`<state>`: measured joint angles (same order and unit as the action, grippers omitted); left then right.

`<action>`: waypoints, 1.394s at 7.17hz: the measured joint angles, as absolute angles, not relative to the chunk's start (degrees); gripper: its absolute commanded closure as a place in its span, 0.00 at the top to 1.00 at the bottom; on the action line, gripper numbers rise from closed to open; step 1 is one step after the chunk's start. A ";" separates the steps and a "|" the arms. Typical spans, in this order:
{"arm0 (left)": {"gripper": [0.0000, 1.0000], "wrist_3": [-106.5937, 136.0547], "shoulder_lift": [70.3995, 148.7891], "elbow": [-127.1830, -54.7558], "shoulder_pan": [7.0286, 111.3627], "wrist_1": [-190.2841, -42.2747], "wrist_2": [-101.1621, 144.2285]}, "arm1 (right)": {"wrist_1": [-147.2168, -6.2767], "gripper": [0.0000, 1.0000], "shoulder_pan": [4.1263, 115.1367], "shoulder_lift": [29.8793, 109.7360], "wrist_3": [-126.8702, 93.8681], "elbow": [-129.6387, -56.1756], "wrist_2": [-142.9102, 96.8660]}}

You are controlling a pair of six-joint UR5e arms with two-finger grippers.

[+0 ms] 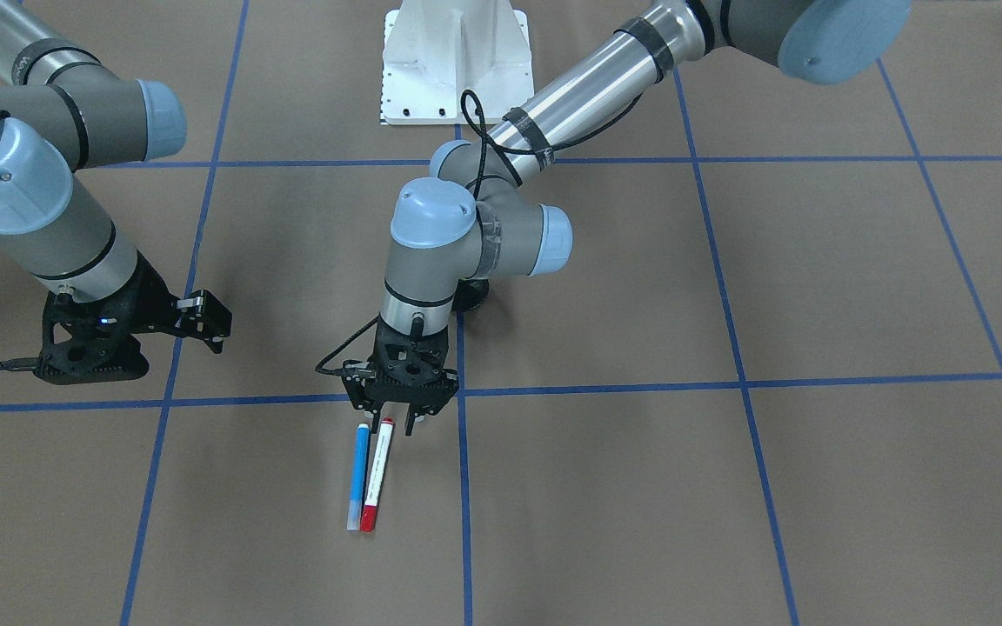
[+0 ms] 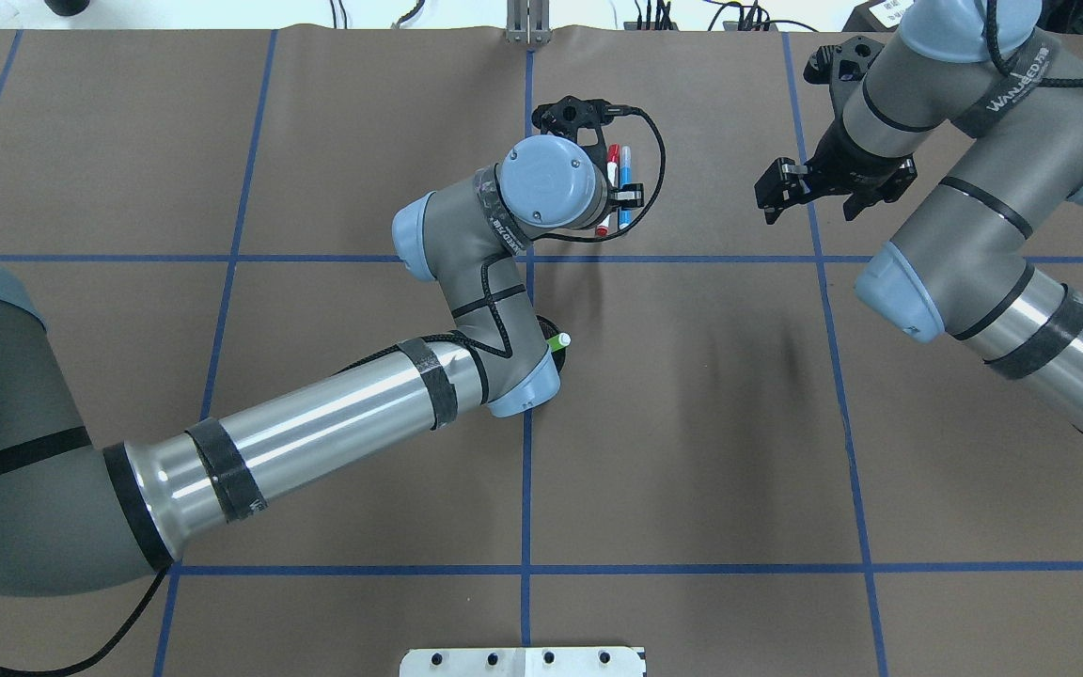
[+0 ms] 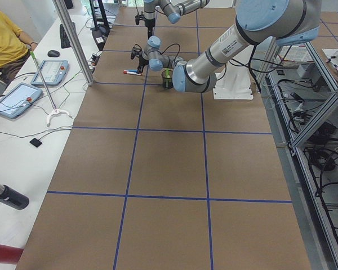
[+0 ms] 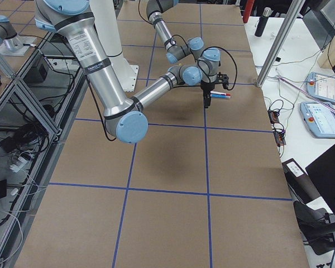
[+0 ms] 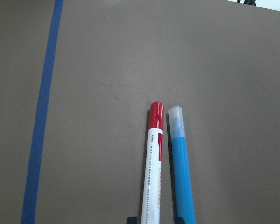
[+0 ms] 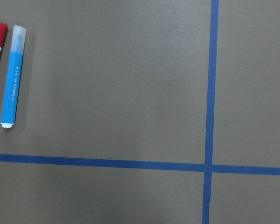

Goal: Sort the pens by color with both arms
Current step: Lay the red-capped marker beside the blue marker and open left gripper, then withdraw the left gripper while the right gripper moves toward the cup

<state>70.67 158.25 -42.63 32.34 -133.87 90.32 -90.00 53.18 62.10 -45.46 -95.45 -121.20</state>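
Red pen (image 1: 377,474) & blue pen (image 1: 359,474) lie flat on the table (image 1: 727,487), side by side & parallel, touching or nearly so, near a tape (image 1: 640,387) crossing. Left claw (image 1: 393,421) hangs over their robot-side ends, jaws apart, straddling the red pen's end w/out clamping it. In the wrist view one tip sits on the bare side of the red pen. The other is at the seam btwn red & blue, maybe over the blue barrel. Right claw (image 2: 809,197) hovers well apart to the side, jaws apart, nothing in it.

Handling: pens prob light, stiff plastic w/ smooth round barrels, so they'll roll & may slip or pivot if pinched near an end. Best hold is across the barrel at mid-length, jaws square to the long axis. Snag: the two lie so close there's little room for a finger btwn them, and closing could drag or flick the blue one. Prob not fragile, so a firm squeeze should be OK.

Hidden/unclear:
- Green pen (image 2: 557,341) shows only its tip from under the left arm's elbow in the overhead view. The side view has it standing in a dark cup (image 3: 167,80), small & blurry.
- Yellow pen isn't visible in any view.
- Overhead, the wrist joint covers much of the left claw & part of both pens.
- Can't tell if the left fingertips touch the table.
- Right wrist view cuts the red pen off at the frame edge.
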 measured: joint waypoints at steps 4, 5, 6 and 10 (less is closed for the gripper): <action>0.92 69.52 156.81 -49.85 32.95 -127.56 90.93 | -90.00 0.99 53.17 61.51 -45.78 -96.08 -121.22; 0.92 69.36 155.21 -55.08 33.54 -122.21 92.75 | -90.00 0.99 53.17 61.41 -45.86 -96.56 -121.28; 0.92 68.79 152.94 -61.36 34.65 -116.25 96.29 | -90.00 1.00 53.17 61.38 -45.92 -97.28 -121.36; 0.92 57.41 139.77 -89.49 40.32 -93.50 107.13 | -89.70 1.00 51.63 60.93 -52.72 -101.82 -121.61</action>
